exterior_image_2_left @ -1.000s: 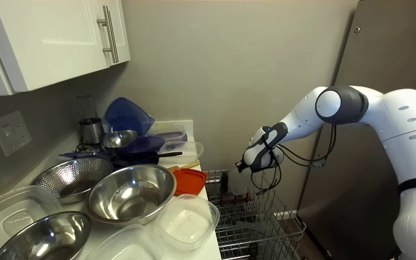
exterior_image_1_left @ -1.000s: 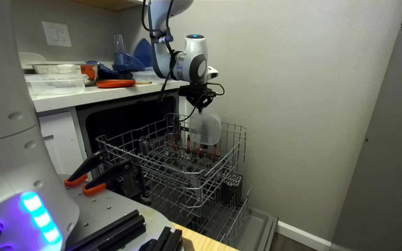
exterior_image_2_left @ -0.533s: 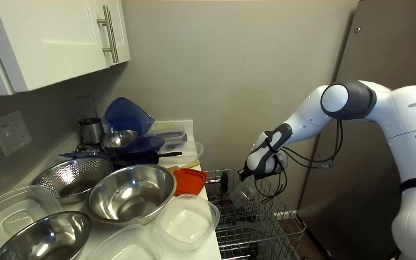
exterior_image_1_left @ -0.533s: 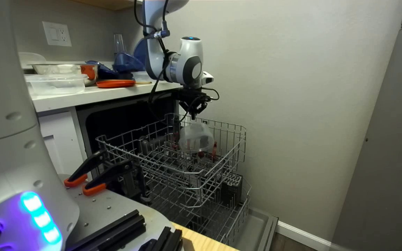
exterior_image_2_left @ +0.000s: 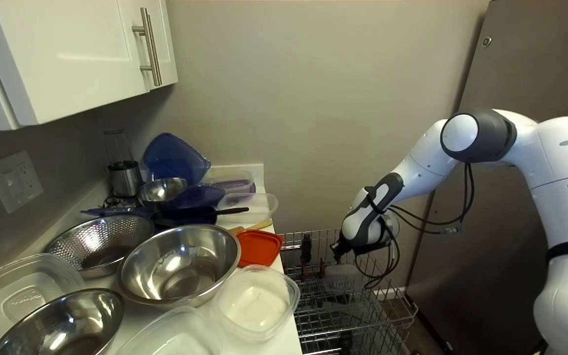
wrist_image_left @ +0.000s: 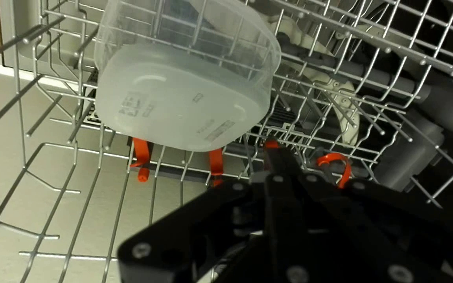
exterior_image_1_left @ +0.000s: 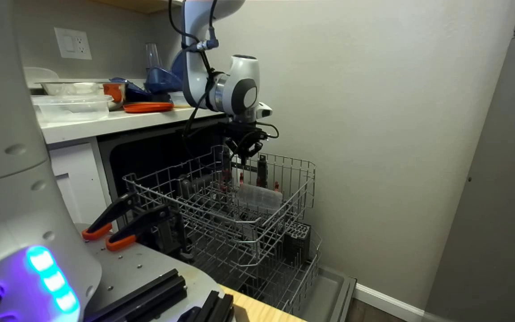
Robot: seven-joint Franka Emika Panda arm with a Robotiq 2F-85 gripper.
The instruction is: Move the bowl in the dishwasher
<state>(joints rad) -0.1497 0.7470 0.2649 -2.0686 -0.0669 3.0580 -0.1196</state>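
Note:
The pale translucent bowl (exterior_image_1_left: 259, 199) rests in the upper wire rack (exterior_image_1_left: 246, 222) of the open dishwasher (exterior_image_1_left: 163, 145). In the wrist view the bowl (wrist_image_left: 183, 98) lies tipped among the tines, its base facing the camera. It also shows in an exterior view (exterior_image_2_left: 341, 279). My gripper (exterior_image_1_left: 243, 161) is above the rack, beside and above the bowl, apart from it. In the wrist view the gripper's fingertips (wrist_image_left: 279, 154) are together with nothing visible between them, right of the bowl's base. The gripper (exterior_image_2_left: 336, 256) hides part of the rack behind it.
Red-orange clips (wrist_image_left: 142, 151) and grey tines stand around the bowl. A grey spray arm part (wrist_image_left: 446, 102) is at one side. The counter (exterior_image_1_left: 150, 120) with containers, metal bowls (exterior_image_2_left: 180, 266) and blue items borders the rack. A wall stands behind.
One second ago the bowl hung from my gripper above the rack. My gripper has moved down and toward the dishwasher cavity. The bowl has left the fingers and now lies in the rack.

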